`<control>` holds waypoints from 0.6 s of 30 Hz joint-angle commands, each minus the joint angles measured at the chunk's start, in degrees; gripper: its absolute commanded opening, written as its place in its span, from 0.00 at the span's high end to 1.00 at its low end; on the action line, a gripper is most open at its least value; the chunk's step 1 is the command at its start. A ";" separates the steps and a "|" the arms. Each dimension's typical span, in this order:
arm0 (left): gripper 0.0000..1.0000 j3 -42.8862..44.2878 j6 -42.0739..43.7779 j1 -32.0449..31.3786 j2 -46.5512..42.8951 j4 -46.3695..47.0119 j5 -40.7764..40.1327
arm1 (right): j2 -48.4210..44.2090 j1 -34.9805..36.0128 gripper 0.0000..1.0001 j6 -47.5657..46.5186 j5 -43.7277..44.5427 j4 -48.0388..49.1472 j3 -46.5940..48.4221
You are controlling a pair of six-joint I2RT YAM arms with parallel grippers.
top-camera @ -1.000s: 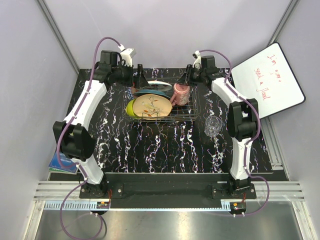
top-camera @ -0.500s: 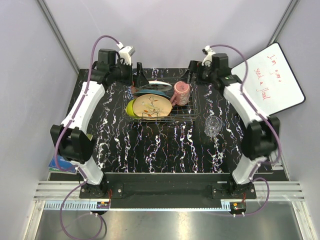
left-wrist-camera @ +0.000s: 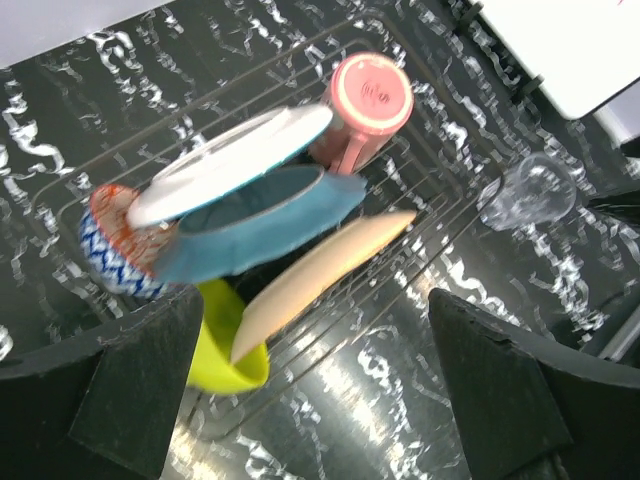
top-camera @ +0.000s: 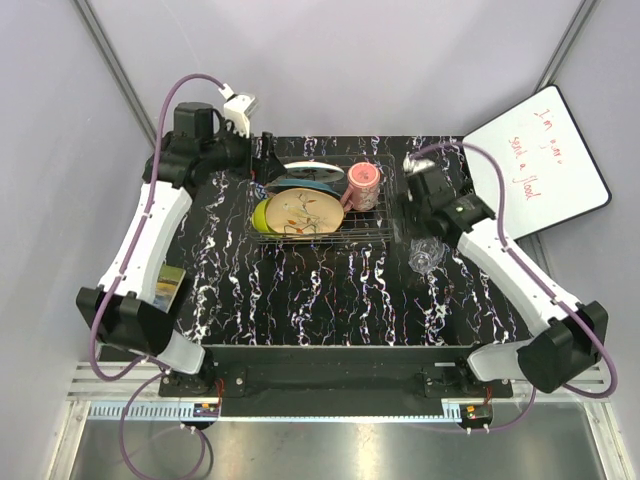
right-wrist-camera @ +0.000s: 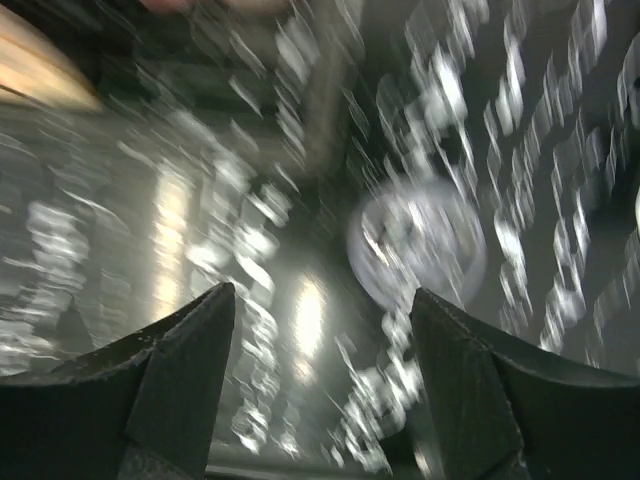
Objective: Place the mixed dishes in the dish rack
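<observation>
While both the left gripper (left-wrist-camera: 315,300) and right gripper (right-wrist-camera: 322,295) stand open and empty, the dish rack (top-camera: 372,228), upper centre of the overhead view, holds a white plate (left-wrist-camera: 235,160), teal plate (left-wrist-camera: 260,220), peach floral plate (left-wrist-camera: 320,275), red patterned bowl (left-wrist-camera: 115,240), lime-yellow bowl (left-wrist-camera: 228,345) and pink mug (left-wrist-camera: 365,100). The clear glass (top-camera: 425,255) (blurred in the right wrist view) sits on the table just right of the rack.

- Walls (top-camera: 330,60): plain pale lilac-grey, 3 sides.
- Tabletop (top-camera: 300,290): black w/ white marble veins.
- White board (top-camera: 545,160), red writing, rt side, tilted.
- Alu rails (top-camera: 330,385) along near edge.
</observation>
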 commanded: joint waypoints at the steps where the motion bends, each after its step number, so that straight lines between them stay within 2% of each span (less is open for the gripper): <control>1: 0.01 -2.79 4.84 0.34 -5.95 -2.30 -2.81 | -1.60 0.00 0.23 5.33 10.18 -8.94 -7.88; 7: 0.01 -5.08 4.14 0.34 -8.95 -3.27 -3.08 | 4.27 0.18 0.28 6.30 9.74 -3.58 -12.98; 11: 0.01 -5.87 3.97 0.34 -9.39 -3.27 -3.00 | 6.21 0.71 0.33 6.30 10.70 -1.99 -11.59; 18: 0.01 -6.75 3.44 0.34 -8.78 -3.10 -2.73 | 9.82 0.71 0.36 5.25 12.55 -1.03 -8.86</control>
